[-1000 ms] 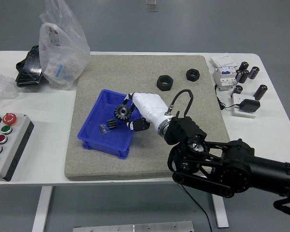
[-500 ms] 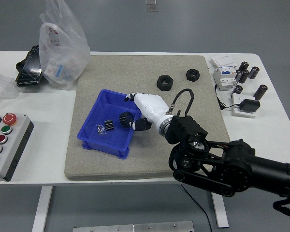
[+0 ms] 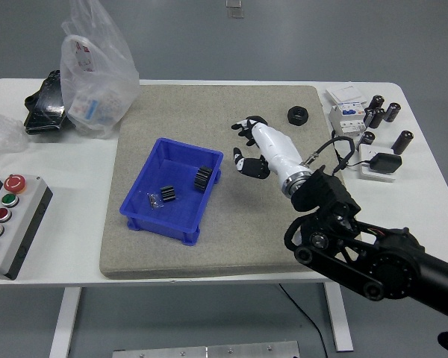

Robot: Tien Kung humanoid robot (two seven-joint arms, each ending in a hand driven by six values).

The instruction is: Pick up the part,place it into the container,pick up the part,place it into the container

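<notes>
Gear (image 3: 203,178) lies inside the blue bin (image 3: 144,183) near its right wall, and a smaller black part (image 3: 168,193) sits beside it. I see my right robot hand (image 3: 252,145) with spread fingers, holding nothing, above the grey mat (image 3: 209,239), over one black nut (image 3: 255,121). Another nut (image 3: 298,115) lies apart.

We see a white bench (image 3: 75,246) with a grey mat (image 3: 284,224) covering its middle. At the far left lie a black object (image 3: 43,104), a clear plastic bag (image 3: 97,67) and a crumpled wrapper (image 3: 1,130). At the near left sits a button box (image 3: 7,220). On the far right we find a white breaker (image 3: 345,118), black cylinders (image 3: 384,112) and a black adapter (image 3: 384,162).
</notes>
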